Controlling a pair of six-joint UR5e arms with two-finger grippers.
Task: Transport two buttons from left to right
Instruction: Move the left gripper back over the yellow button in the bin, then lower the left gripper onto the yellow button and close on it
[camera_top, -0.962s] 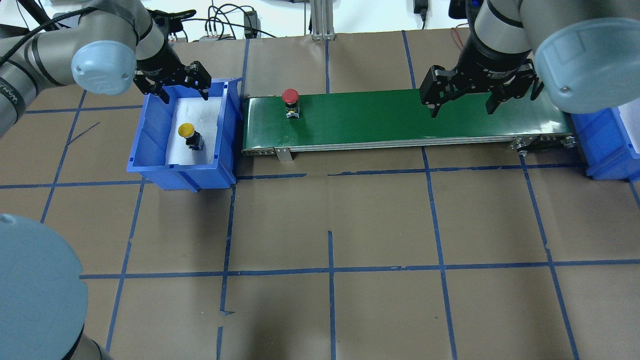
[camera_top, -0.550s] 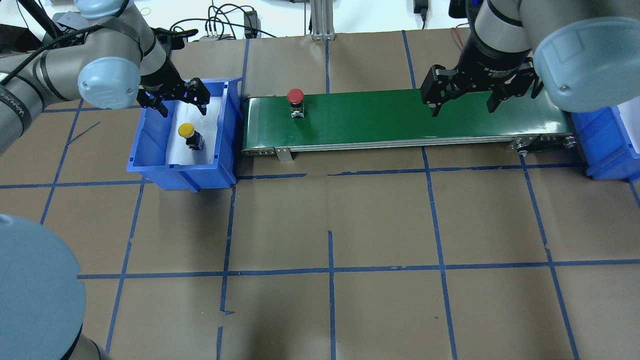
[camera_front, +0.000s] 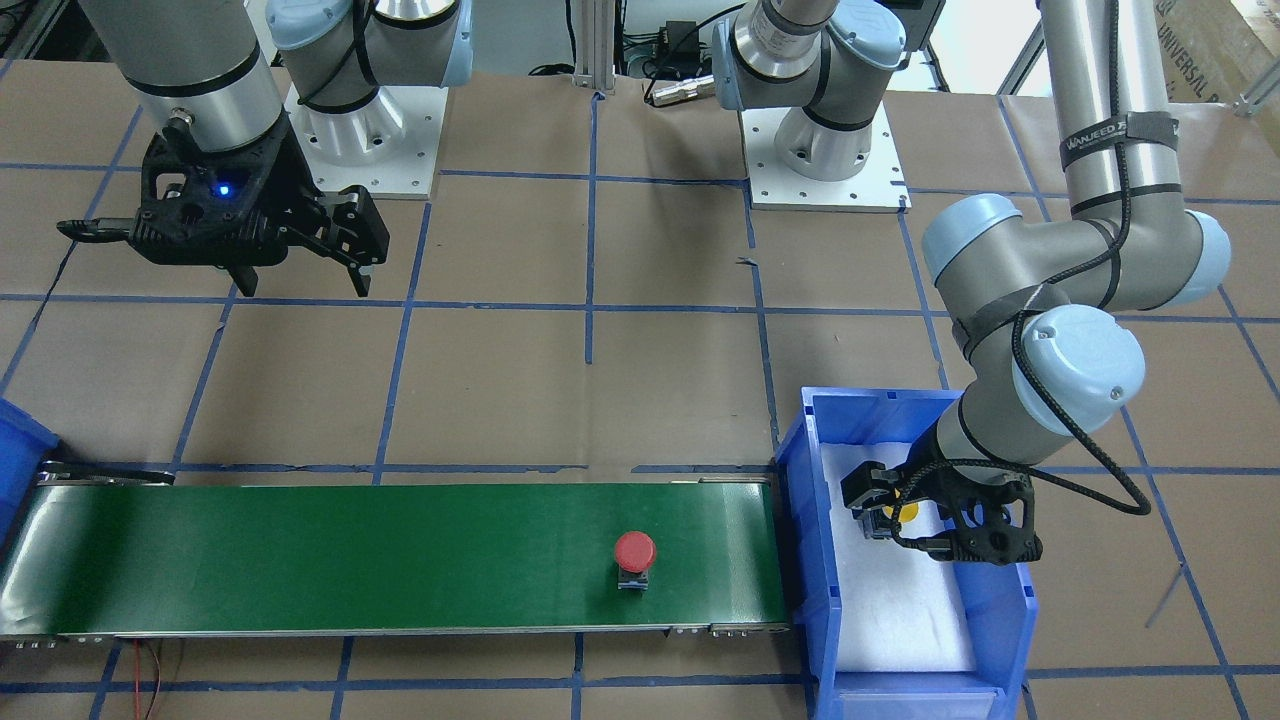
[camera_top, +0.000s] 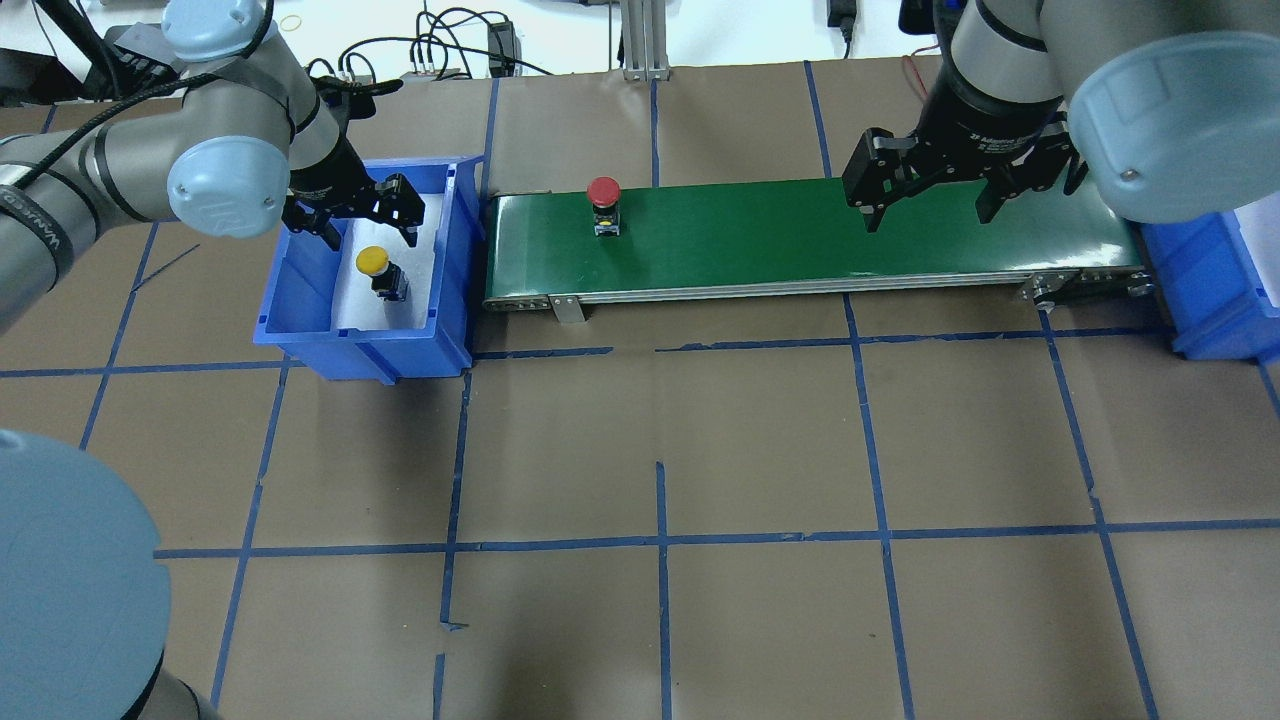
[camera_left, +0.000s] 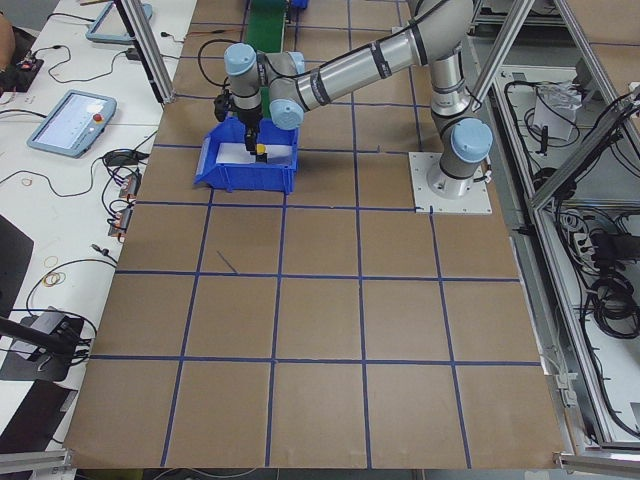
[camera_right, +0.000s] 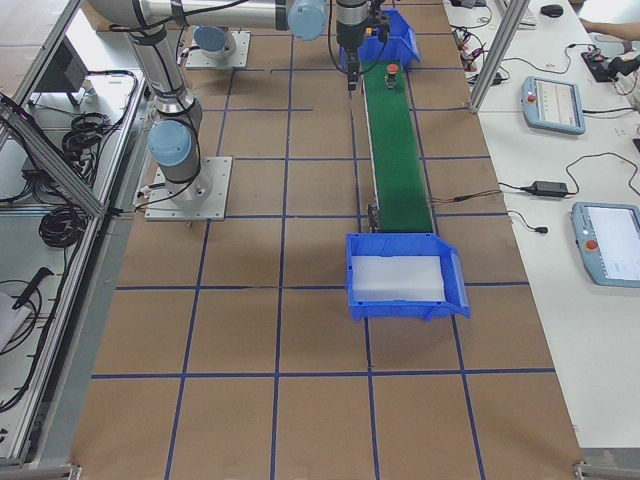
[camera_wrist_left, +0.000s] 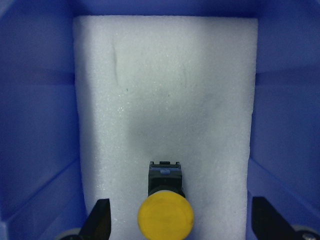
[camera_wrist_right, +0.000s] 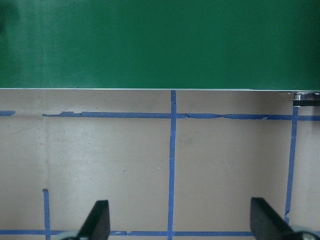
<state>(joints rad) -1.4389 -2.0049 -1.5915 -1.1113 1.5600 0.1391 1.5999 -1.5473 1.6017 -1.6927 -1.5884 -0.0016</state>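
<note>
Brown paper marked with a blue tape grid covers the table (camera_top: 660, 450). The yellow-capped push-button (camera_top: 372, 261) lies on white foam (camera_wrist_left: 165, 90) inside the blue bin (camera_top: 300, 290) at the robot's left. It is tipped over, with its cap towards the wrist camera. The left gripper (camera_top: 367, 235) hangs over it with its jaws wide and empty, one finger on either side of the cap. Its height above the button is hard to judge.

The red-capped push-button (camera_top: 603, 191) stands upright on the green conveyor belt (camera_top: 800, 235), near the belt's left end. The right gripper (camera_top: 930, 215) hovers by the belt's right end with its jaws wide and empty. A second blue bin (camera_top: 1200, 300) sits past that end.

The step in hand appears to be picking the second button. The next move likely calls for lowering the left gripper until its fingers flank the black body, closing them squarely, then lifting clear of the bin wall.
</note>
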